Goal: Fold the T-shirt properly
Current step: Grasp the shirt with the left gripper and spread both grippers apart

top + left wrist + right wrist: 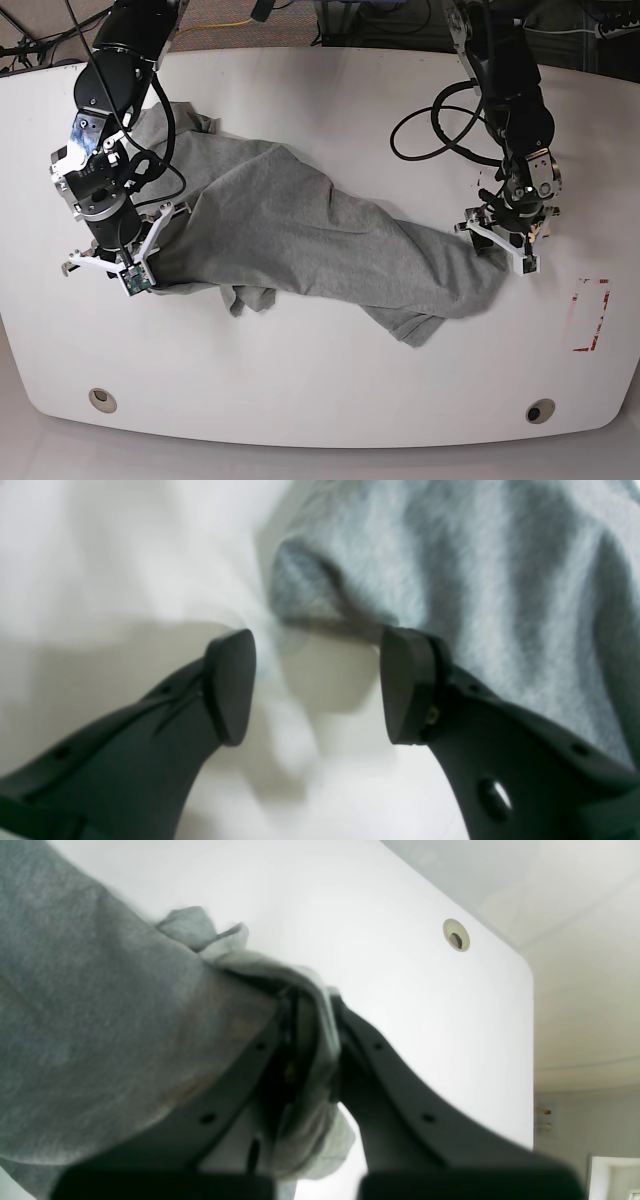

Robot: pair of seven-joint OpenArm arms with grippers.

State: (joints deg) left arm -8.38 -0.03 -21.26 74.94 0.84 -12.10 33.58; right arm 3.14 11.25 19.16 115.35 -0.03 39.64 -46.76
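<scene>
Heather-grey T-shirt (pixel 300 235) crumpled in a long diagonal heap across the white tabletop (pixel 330 370), stretched between both sets of fingers. Right fingers (pixel 312 1040) pressed together on a bunched fold of the cloth, fabric draping off to one side. Left fingers (pixel 317 685) spread wide, nothing between them, one fingertip (pixel 402 680) just at the cloth's rumpled edge.

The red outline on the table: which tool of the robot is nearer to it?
Left. The left tool is at the shirt's edge, a little way from the red outline. The right tool is far across the table, shut on the T-shirt.
</scene>
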